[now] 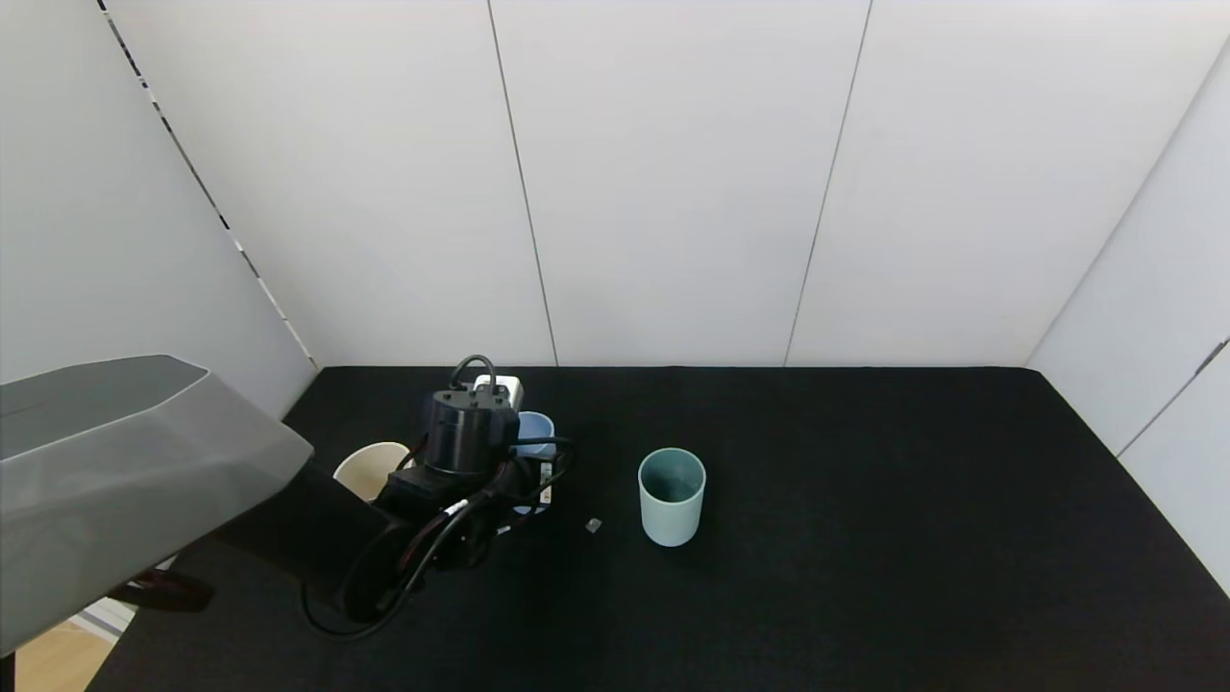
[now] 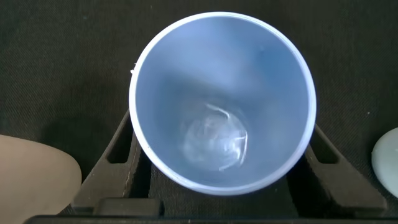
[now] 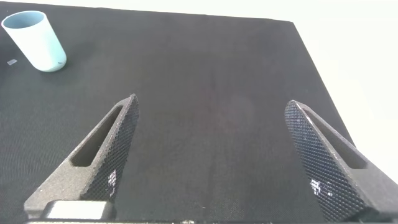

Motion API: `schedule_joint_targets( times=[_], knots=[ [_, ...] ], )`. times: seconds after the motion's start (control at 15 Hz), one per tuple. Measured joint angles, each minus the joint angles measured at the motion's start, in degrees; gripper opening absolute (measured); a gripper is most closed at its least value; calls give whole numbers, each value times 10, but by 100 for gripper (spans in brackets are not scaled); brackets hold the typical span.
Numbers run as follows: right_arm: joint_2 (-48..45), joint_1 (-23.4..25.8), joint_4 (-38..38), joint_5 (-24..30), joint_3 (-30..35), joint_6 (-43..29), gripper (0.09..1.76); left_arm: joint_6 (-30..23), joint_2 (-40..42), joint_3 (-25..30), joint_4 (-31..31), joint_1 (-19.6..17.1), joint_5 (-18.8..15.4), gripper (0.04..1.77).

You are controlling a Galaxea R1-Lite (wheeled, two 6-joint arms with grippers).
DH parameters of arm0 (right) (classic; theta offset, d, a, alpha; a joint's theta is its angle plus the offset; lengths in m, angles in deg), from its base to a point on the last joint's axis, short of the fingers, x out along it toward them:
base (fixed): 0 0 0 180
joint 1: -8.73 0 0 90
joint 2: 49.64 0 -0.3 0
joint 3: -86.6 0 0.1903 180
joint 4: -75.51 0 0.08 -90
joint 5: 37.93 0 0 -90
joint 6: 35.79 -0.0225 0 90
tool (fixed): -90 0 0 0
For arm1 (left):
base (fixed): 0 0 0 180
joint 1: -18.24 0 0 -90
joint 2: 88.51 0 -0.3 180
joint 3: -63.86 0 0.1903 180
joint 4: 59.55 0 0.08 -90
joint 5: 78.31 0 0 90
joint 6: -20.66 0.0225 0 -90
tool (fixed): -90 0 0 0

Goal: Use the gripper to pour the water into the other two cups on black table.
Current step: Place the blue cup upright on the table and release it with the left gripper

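Left claw (image 2: 221, 177) closed around the light blue cup (image 2: 222, 102), a little water (image 2: 214, 140) pooled at its bottom; right claw (image 3: 217, 162) spread wide and empty, parked over bare black table (image 1: 913, 500). Beside the blue cup, beige cup (image 1: 370, 469) close on the left, mint green cup (image 1: 672, 496) farther right. Best done by lifting straight, centring over one rim, then tipping slowly.

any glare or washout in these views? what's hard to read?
Head view: dark left tool blends into the matte black table. Left wrist view: a bright glint on the water in the light blue plastic cup. Right wrist view: white background washed out; open right tool sharp.
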Motion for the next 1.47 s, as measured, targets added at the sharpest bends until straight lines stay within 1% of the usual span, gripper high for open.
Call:
schedule_joint_targets(
  times=[0.67, 0.8, 1.0, 1.27, 1.47],
  knots=[
    [0, 0, 0, 0, 0, 0, 171, 1, -8, 5, -1, 0, 0, 121],
    [0, 0, 0, 0, 0, 0, 171, 2, -8, 6, -1, 0, 0, 135],
    [0, 0, 0, 0, 0, 0, 171, -1, -8, 6, 2, 0, 0, 147],
    [0, 0, 0, 0, 0, 0, 171, -1, -4, 6, 6, 1, 1, 156],
    [0, 0, 0, 0, 0, 0, 171, 5, 15, 6, 0, 1, 2, 161]
  ],
)
